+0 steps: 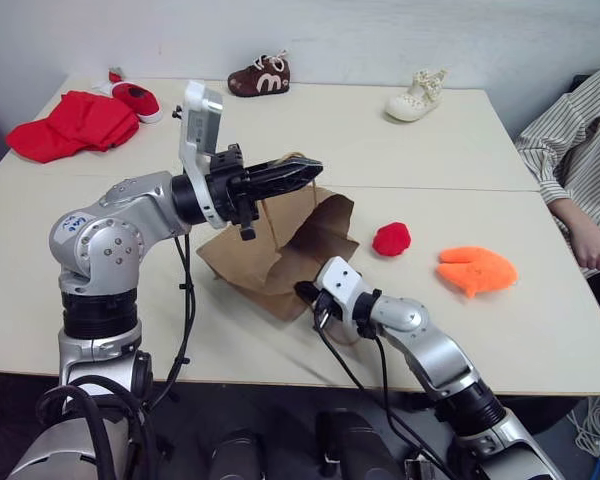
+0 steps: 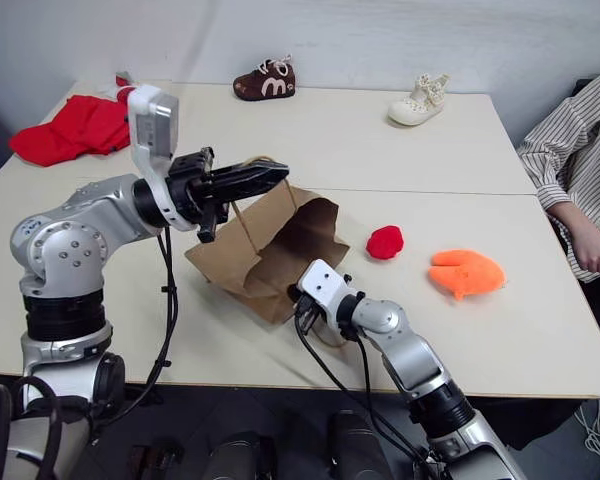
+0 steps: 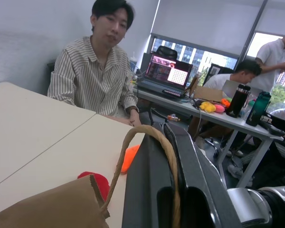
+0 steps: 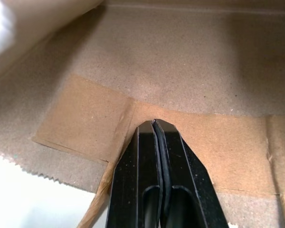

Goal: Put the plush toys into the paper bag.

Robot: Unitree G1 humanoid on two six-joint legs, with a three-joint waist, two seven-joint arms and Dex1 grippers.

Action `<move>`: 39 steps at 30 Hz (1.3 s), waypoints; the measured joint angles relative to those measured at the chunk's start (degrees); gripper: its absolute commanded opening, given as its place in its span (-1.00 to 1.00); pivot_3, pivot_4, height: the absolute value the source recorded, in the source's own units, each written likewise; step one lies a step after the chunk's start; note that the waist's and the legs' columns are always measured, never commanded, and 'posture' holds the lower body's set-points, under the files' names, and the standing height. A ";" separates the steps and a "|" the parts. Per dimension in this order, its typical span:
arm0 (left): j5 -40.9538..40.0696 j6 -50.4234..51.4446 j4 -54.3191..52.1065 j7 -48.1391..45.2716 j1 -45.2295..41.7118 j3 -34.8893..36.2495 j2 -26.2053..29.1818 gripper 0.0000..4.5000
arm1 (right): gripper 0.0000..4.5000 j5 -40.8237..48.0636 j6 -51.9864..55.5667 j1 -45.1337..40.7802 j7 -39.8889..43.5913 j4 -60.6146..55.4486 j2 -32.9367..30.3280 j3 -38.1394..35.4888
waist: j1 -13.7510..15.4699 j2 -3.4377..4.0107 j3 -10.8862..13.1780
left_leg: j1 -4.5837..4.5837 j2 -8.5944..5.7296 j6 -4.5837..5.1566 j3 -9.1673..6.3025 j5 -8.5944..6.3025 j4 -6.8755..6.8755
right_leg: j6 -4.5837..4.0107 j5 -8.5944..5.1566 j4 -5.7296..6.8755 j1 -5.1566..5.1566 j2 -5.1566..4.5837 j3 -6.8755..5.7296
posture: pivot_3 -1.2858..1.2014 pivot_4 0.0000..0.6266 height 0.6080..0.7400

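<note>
Bag [image 1: 280, 250] lies open-mouthed on table [image 1: 100, 300]; both toys [image 1: 391, 239] outside it.

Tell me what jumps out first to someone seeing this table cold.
The brown paper bag lies mid-table, its mouth lifted by the left hand, shut on its upper handle, while the right hand is shut on its lower handle. The two plush toys, red and orange, sit on the table to the bag's right.
</note>
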 measured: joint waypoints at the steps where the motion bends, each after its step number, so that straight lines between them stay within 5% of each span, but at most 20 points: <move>1: -0.71 0.21 0.33 0.18 -0.25 0.64 0.08 -1.00 | -0.99 -0.04 -0.08 0.01 0.10 0.10 -0.02 -0.06 | 0.00 0.00 0.00 | 0.00 0.00 0.00 -0.01 0.00 0.00 | 0.00 0.00 0.00 0.00 0.00 -0.01 | 0.03 -0.52 1.00; 7: -2.23 0.70 7.11 3.01 -5.17 4.71 0.54 -1.00 | -0.99 0.71 5.00 0.88 2.07 -3.68 -0.95 -0.42 | 0.07 -0.01 0.00 | 0.02 -0.01 -0.01 -0.02 0.00 0.01 | 0.00 0.00 -0.01 0.04 -0.01 -0.02 | 0.03 -0.52 1.00; 13: -1.88 0.82 6.72 0.28 -4.64 1.51 1.07 -1.00 | -0.92 4.96 3.79 3.50 5.20 -5.01 0.26 -2.67 | 0.04 0.00 0.00 | 0.00 0.00 -0.03 -0.01 -0.02 -0.03 | 0.00 0.00 -0.03 0.01 0.01 -0.03 | 0.03 -0.52 1.00; 19: 0.36 -1.42 6.69 -1.75 -2.59 -2.36 0.04 -1.00 | -0.10 11.38 1.26 7.45 8.04 -12.85 -1.61 -9.38 | 0.19 0.03 0.02 | -0.08 -0.02 -0.03 -0.03 -0.02 -0.01 | 0.01 0.00 -0.06 -0.03 0.01 -0.04 | 0.03 -0.52 1.00; 26: 2.91 -4.85 7.75 -5.48 -2.46 -4.48 0.23 -1.00 | 0.99 24.47 -5.83 22.81 12.60 -24.21 -5.79 -28.30 | 0.33 0.02 0.02 | -0.11 -0.05 -0.02 -0.07 -0.03 -0.02 | 0.07 0.01 -0.13 0.02 0.01 -0.05 | 0.03 -0.52 1.00; 32: 4.67 -6.49 8.85 -7.48 -1.29 -5.54 0.87 -1.00 | 0.99 22.82 -15.88 44.17 11.43 -21.39 -6.32 -47.72 | 0.48 0.04 0.03 | -0.02 -0.06 -0.01 -0.06 -0.03 -0.10 | 0.10 -0.02 -0.18 0.08 0.02 0.01 | 0.03 -0.52 1.00; 39: 5.49 -7.34 8.69 -7.91 -0.97 -6.39 0.98 -1.00 | 0.99 15.92 -27.35 51.43 12.65 -11.44 -6.65 -49.59 | -0.36 0.14 0.09 | 0.27 -0.06 -0.03 0.08 -0.02 -0.17 | 0.10 -0.01 -0.09 0.19 0.04 0.16 | 0.03 -0.52 1.00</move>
